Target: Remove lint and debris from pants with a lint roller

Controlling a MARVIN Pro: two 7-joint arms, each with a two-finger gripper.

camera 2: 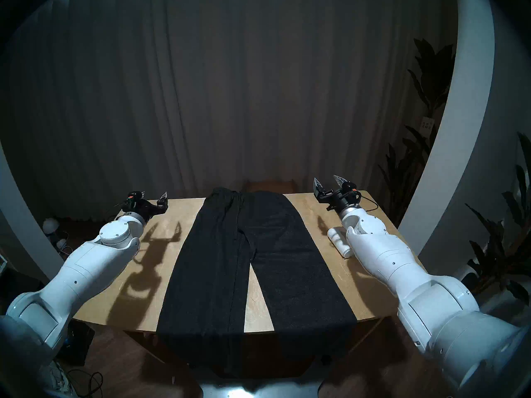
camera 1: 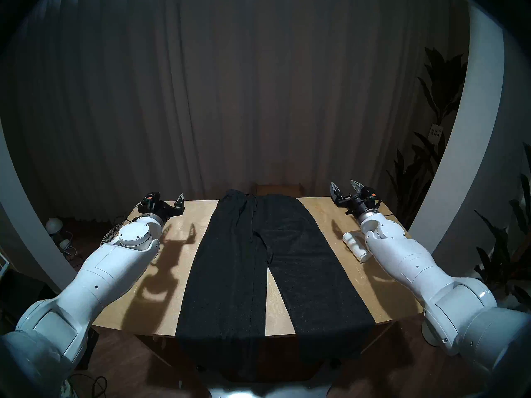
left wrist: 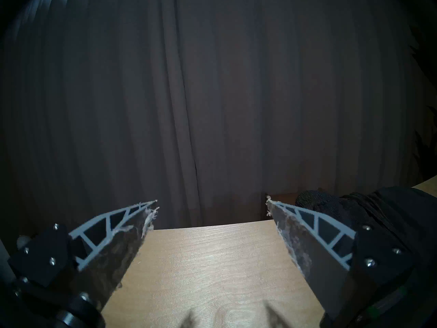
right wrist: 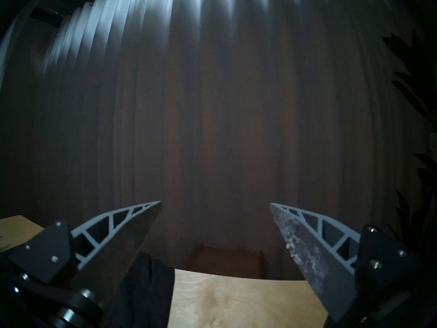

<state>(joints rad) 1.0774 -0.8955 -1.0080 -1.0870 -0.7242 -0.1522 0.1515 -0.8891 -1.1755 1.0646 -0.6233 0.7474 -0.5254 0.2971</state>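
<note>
Two end effectors: left end effector (camera 1: 172, 200) and right end effector (camera 1: 344, 187) gape, empty.
Blocking: right arm (camera 1: 402, 256) overlaps lint roller (camera 1: 355, 245).
Pants (camera 1: 258, 259): dark, flat on bench (camera 1: 330, 216).

Counted: one pair of dark pants (camera 1: 258, 262), one white lint roller (camera 1: 355, 246), one wooden desk (camera 1: 330, 274). Two robot arms, each with one claw: left claw (camera 1: 169, 200), right claw (camera 1: 344, 185).

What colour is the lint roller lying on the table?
All white; the lint roller shows best in the head stereo left view, partly hidden by the right arm.
</note>
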